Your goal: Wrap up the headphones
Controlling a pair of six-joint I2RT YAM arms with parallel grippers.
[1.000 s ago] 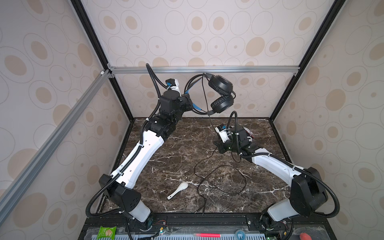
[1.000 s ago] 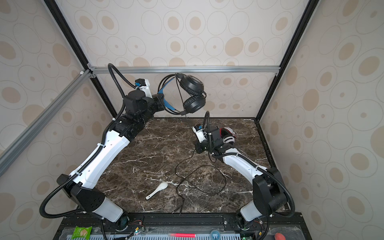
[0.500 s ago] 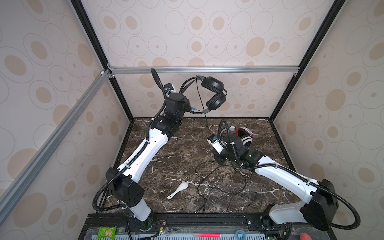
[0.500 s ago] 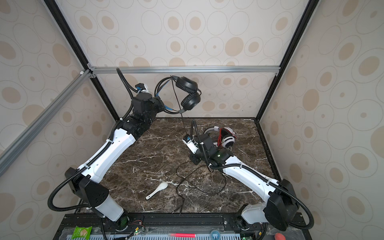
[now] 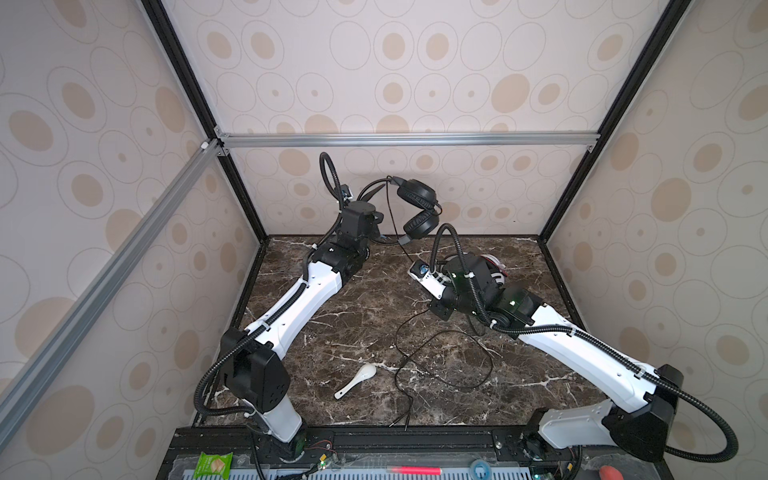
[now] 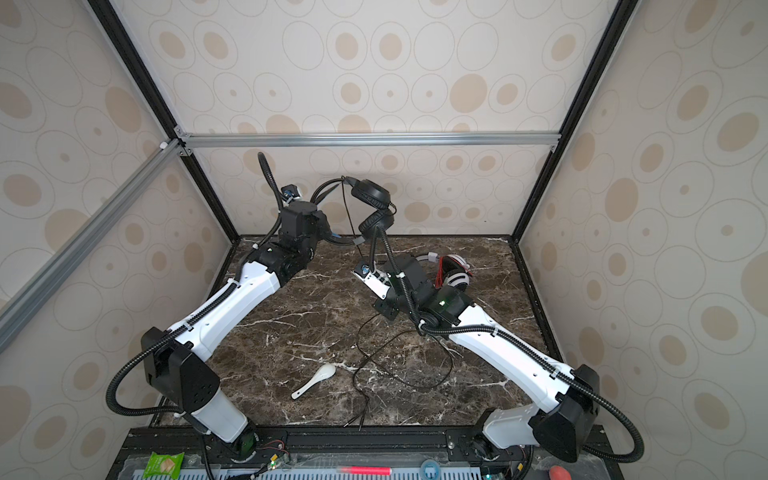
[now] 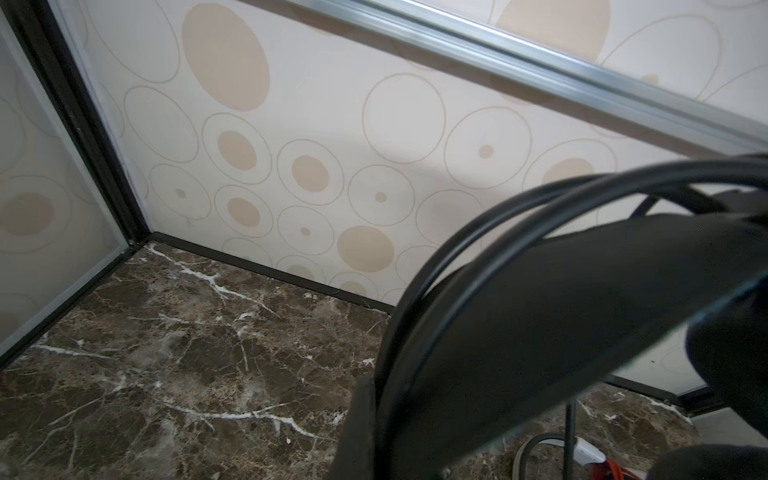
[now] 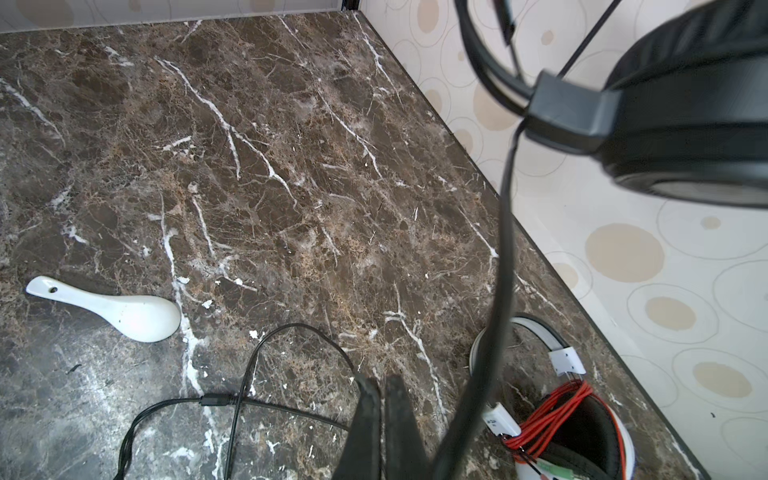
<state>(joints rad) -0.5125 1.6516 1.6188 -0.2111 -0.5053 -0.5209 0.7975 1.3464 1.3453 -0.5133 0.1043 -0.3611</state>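
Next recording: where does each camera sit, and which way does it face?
Top views: high at the front, looking down toward the back wall; left arm and right arm show whole, left gripper holding the black headphones aloft.
Left wrist: raised on the left arm, facing the back wall over the table; the black headphones fill its near side, gripper barely legible.
Right wrist: low over the table, looking past the shut right gripper at the spoon.
Shared: both wrist views catch the white headphones and the black pair.
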